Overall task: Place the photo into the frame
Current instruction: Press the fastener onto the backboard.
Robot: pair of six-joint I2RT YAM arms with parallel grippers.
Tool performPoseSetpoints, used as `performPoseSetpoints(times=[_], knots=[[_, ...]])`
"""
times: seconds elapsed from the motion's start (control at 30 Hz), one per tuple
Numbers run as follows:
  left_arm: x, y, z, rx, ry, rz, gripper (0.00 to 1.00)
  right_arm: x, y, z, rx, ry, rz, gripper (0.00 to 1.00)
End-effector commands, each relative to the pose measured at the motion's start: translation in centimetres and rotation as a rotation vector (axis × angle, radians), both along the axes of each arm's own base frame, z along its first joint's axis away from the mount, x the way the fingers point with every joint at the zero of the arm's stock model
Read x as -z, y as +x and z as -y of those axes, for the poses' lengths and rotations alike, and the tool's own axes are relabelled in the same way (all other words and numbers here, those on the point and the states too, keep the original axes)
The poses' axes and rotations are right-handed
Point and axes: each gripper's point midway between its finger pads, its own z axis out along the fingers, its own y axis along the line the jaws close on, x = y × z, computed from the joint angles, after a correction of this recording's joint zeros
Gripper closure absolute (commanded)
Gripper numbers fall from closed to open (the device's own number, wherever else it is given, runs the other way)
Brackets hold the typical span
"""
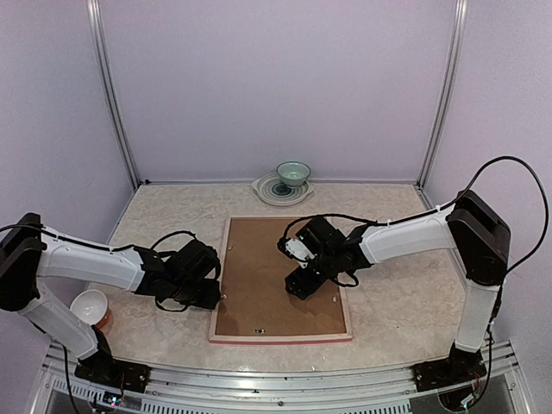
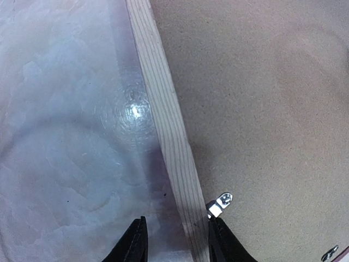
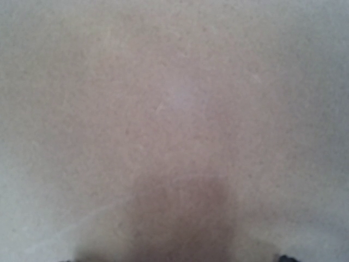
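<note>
Pale lilac walls (image 1: 276,86), metal corner posts (image 1: 114,95), marbled beige table (image 1: 392,216)

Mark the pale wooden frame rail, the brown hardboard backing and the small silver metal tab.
pale wooden frame rail (image 2: 163,125), left wrist view, mid-length of the rail.
brown hardboard backing (image 1: 259,276), top external view, bare left part.
small silver metal tab (image 2: 221,202), left wrist view, its rounded head.

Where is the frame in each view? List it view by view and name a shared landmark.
Top external: the frame lies back-up at table centre.
Left wrist: its pale wood rail runs diagonally, top to bottom.
Right wrist: not in it; blurred backing board fills it.
Shared landmark: the backing board.
</note>
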Motion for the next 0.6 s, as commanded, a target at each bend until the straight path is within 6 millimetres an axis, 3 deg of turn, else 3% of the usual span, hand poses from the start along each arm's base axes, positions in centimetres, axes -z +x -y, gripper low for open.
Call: performPoseSetpoints(times=[0.0, 0.27, 0.57], knots=[[0.8, -0.3, 0.6, 0.031, 0.003, -0.025, 0.61, 3.7, -2.2, 1.6, -0.016, -0.098, -0.098, 0.19], [2.3, -0.3, 0.6, 0.026, 0.027, -0.04, 0.63, 3.9, -2.3, 1.7, -0.018, -0.103, -0.103, 0.19], [3.2, -0.6, 0.3, 0.021, 0.04, -0.06, 0.78, 4.0, -2.2, 1.8, -0.015, -0.109, -0.099, 0.19]])
